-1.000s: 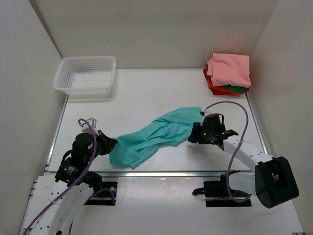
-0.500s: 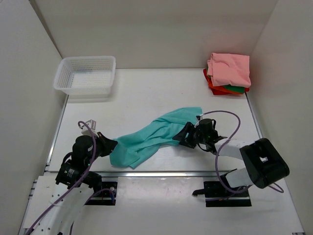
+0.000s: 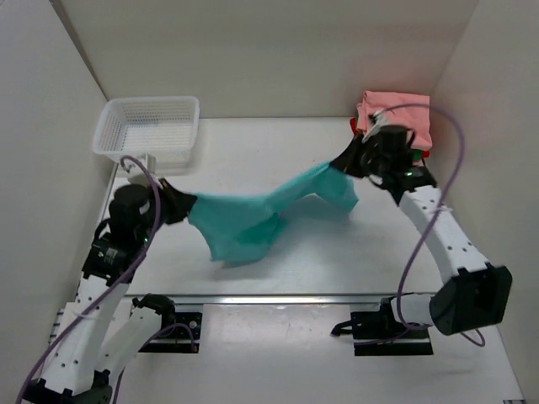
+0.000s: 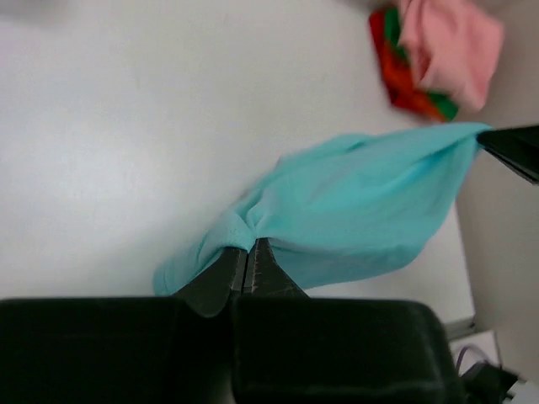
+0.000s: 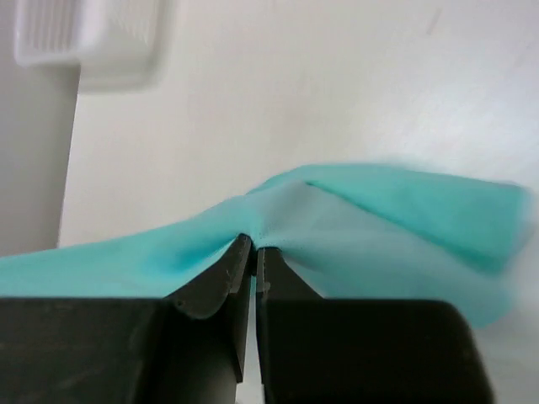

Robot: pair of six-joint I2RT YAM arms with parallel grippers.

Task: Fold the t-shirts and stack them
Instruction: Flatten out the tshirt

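Above the middle of the table [image 3: 253, 151], the teal t-shirt [image 3: 244, 223] is held stretched between both arms and mostly raised off the surface, a shadow thrown beneath it; whether its lowest fold touches the table cannot be told. One end is pinched by the left gripper [image 3: 179, 204]. Its jaws, seen in the left wrist view, are closed tight on a gathered bunch of cloth. The other end is pinched by the right gripper [image 3: 344, 162], likewise clamped on a bunched fold, as shown in the right wrist view. The cloth hangs lower and wider toward the left side, and a loose flap droops below the right gripper. At the far right corner a stack of folded t-shirts [image 3: 400, 114] is noted: salmon pink shirt [image 4: 450, 38] on top, green shirt [image 4: 438, 105] and red-orange shirt [image 4: 396, 80] beneath, only their edges showing. At the far left corner a white mesh basket [image 3: 147, 126] is set, well apart from the teal t-shirt.
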